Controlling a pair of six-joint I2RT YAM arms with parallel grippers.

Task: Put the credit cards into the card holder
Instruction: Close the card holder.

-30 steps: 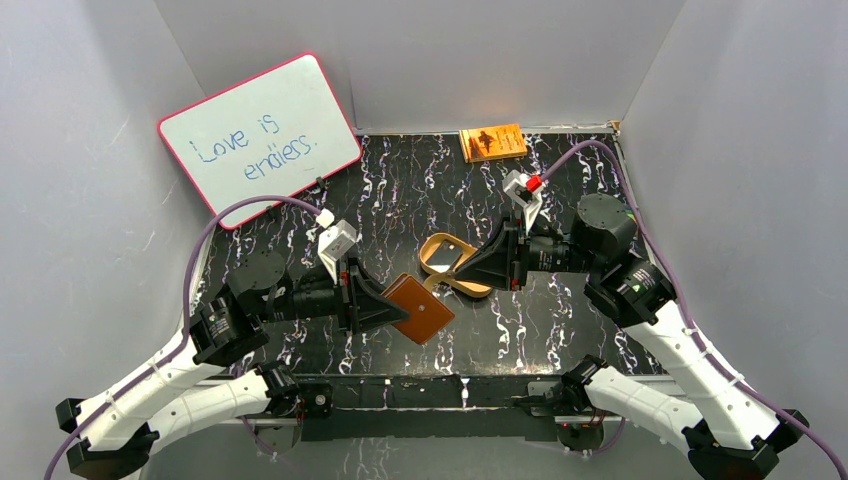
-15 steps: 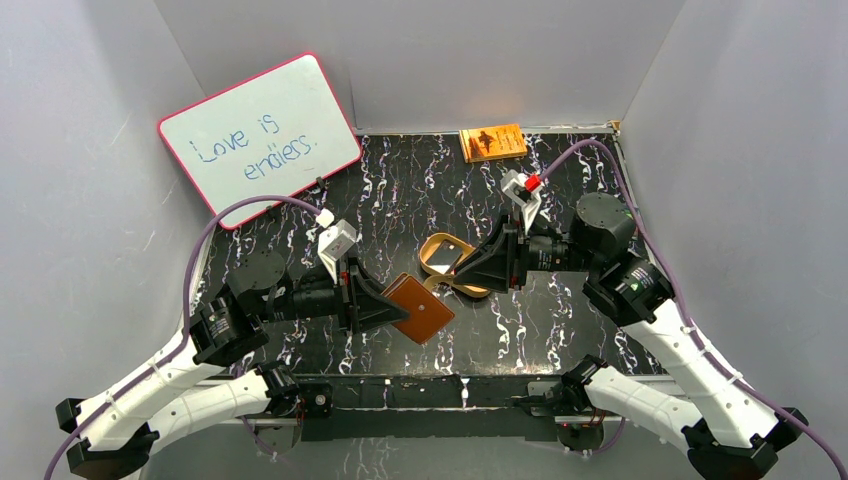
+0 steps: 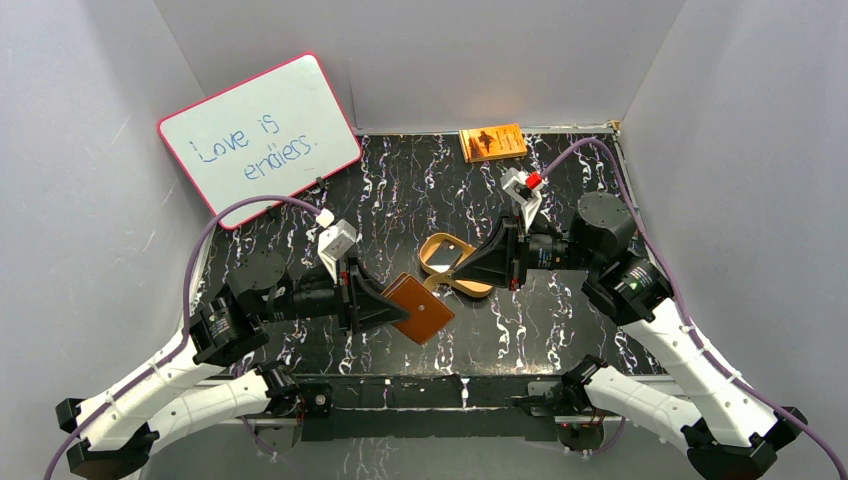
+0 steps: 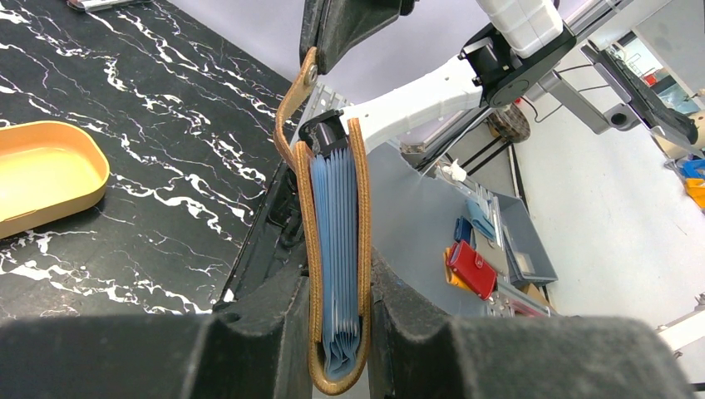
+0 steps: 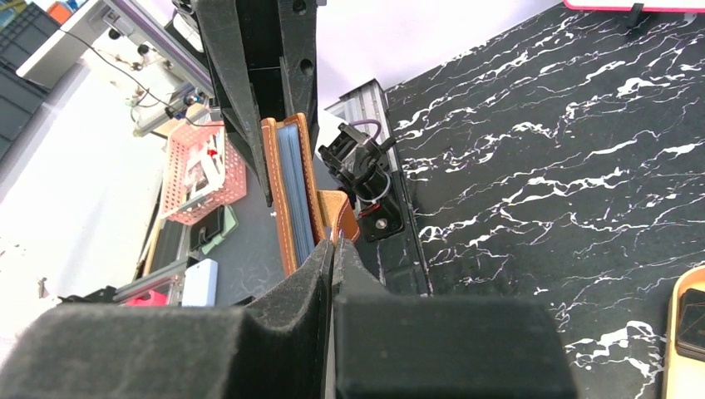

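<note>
The small square brown leather card holder (image 3: 425, 312) hangs high above the surface at about 6 o'clock from its centre, stood on edge. The left gripper (image 3: 392, 304) is clamped across its two stitched covers, its padded black fingers (image 4: 266, 332) pressing from either side. This seems meant to steady the card holder with its mouth facing outward. The pale blue inner pockets (image 4: 337, 233) show as thin, closely stacked sheets between the tan-edged covers.

The closing strap (image 4: 291, 108), a narrow leather tongue with a small metal snap stud (image 4: 310, 73), curves away from the card holder. The right gripper (image 3: 462, 274) is nearly closed and pinches the end of the strap, probably to pull the flap clear and open the pockets.

At about 1 o'clock from the card holder, just beside it, lies the tan oval tray (image 3: 466, 287), smooth with a raised rim. A dark, flat, glossy credit card (image 3: 437, 260) rests inside it, not yet picked up. I cannot tell whether any cards are already in the pockets.

The black surface (image 3: 400, 190) is marble-patterned with white veins. An orange book (image 3: 492, 141) lies at 12 o'clock, and a pink-rimmed whiteboard (image 3: 258, 135) leans at 10 o'clock.
</note>
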